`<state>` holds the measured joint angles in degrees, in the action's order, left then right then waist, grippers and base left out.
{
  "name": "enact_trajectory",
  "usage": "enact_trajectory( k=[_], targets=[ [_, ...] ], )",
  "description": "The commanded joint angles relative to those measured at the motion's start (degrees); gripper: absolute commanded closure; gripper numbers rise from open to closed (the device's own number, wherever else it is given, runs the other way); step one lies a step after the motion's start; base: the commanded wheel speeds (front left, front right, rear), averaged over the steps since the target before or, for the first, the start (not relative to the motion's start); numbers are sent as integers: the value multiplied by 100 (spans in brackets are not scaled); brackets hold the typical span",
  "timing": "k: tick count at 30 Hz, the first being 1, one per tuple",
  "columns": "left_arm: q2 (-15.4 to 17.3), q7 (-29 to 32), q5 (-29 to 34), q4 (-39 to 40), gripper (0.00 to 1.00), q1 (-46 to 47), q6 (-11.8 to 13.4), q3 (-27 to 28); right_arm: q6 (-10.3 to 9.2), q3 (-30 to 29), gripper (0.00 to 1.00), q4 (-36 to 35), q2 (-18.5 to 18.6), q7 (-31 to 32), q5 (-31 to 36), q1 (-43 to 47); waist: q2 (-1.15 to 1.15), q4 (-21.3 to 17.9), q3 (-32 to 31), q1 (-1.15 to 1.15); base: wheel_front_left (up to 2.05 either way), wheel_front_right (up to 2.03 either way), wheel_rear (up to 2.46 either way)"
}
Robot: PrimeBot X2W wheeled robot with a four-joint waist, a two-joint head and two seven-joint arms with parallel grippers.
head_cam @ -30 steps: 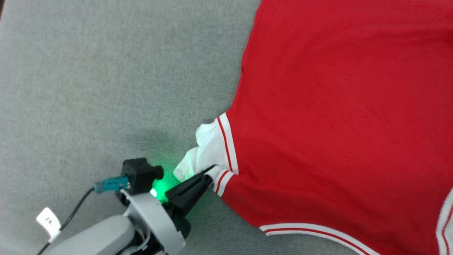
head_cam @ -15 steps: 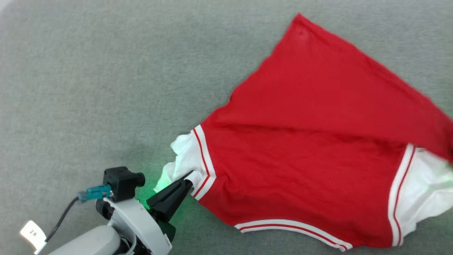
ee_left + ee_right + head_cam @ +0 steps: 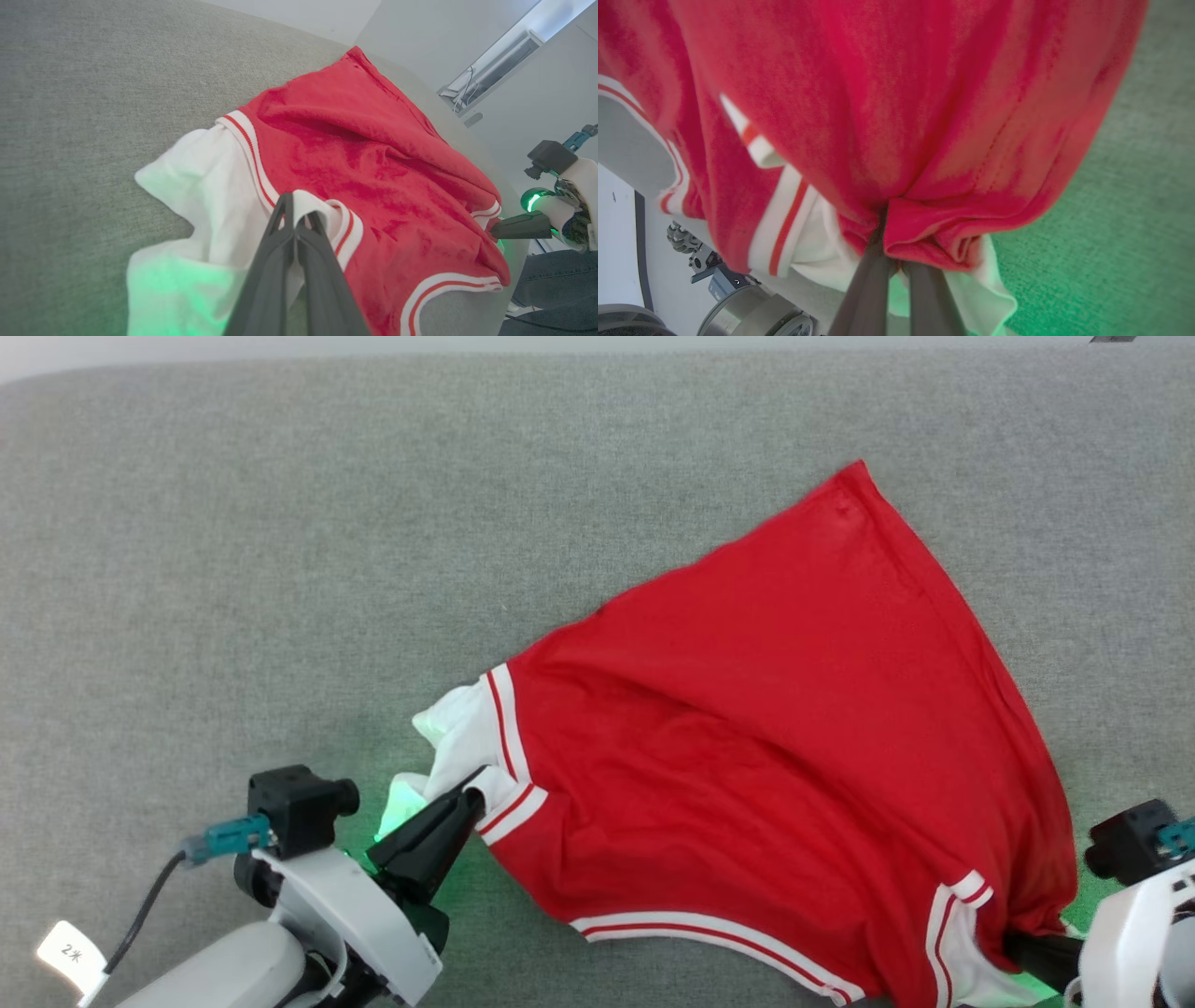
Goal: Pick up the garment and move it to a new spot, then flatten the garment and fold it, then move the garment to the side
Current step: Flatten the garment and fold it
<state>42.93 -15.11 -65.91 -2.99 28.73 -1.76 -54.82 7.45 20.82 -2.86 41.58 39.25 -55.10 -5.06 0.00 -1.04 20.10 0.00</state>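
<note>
The garment [image 3: 775,747] is a red jersey T-shirt with white sleeves and red-white striped trim, spread over the grey surface, plain red side up. My left gripper [image 3: 474,795] is shut on the white left sleeve [image 3: 210,186] at the striped cuff; the pinch shows in the left wrist view at the left gripper [image 3: 296,215]. At the lower right, my right gripper [image 3: 1013,945] is shut on the bunched cloth by the other sleeve. In the right wrist view the garment [image 3: 878,102] drapes over the right gripper [image 3: 892,224]. The lettering is hidden.
A grey fabric surface [image 3: 280,541] runs under everything, with its far edge along the top of the head view. In the left wrist view a person's dark trouser leg [image 3: 546,280] shows at the lower right, beyond the surface's edge. The robot's wheeled base [image 3: 752,312] sits below.
The head camera has pulled back, so the whole garment and the surface's far edge now show. The garment's far hem has come down and lies lower and flatter. Both grips have held.
</note>
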Motion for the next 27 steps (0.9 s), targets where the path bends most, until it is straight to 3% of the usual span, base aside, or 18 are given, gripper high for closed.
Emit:
enact_trajectory(
  k=[1, 7, 8, 9, 11, 16, 23, 27],
  targets=[
    [-49, -1, 43, -31, 100, -74, -24, 26, 5, 464, 100, 185, -305, 192, 99, 350, 0, 3, -10, 0, 0, 0, 0],
    [-136, -1, 79, -150, 100, -94, -90, 70, 5, 767, 100, 598, -786, -38, 497, 132, 0, 9, -59, 0, 0, 0, 0],
    [-141, -1, 87, -167, 100, -108, -95, 80, 4, 765, 88, 615, -814, -158, 548, 63, 0, 7, -67, 0, 0, 0, 0],
    [-148, -1, 95, -183, 100, -124, -106, 90, 4, 735, 64, 611, -816, -289, 605, -7, 0, 5, -75, 0, 0, 0, 0],
    [-171, -1, 109, -213, 100, -154, -117, 103, 3, 652, 0, 535, -734, -521, 729, -112, 0, 0, -97, 0, 0, 0, 0],
    [-232, 0, 192, -261, 100, -214, -118, 99, -7, 288, 0, -6, -265, -774, 630, -78, 0, 2, -147, 0, 0, 0, 0],
    [-305, 0, 280, -297, 100, -246, -138, 85, -1, -725, 0, -1327, 441, -377, 75, 269, 0, 74, -158, 0, 0, 0, 0],
    [-381, 8, 328, -324, 100, -166, -179, 56, -1, -1330, 0, -1788, 608, -23, -177, 66, 0, 173, -116, 0, 0, 0, 0]
  ],
)
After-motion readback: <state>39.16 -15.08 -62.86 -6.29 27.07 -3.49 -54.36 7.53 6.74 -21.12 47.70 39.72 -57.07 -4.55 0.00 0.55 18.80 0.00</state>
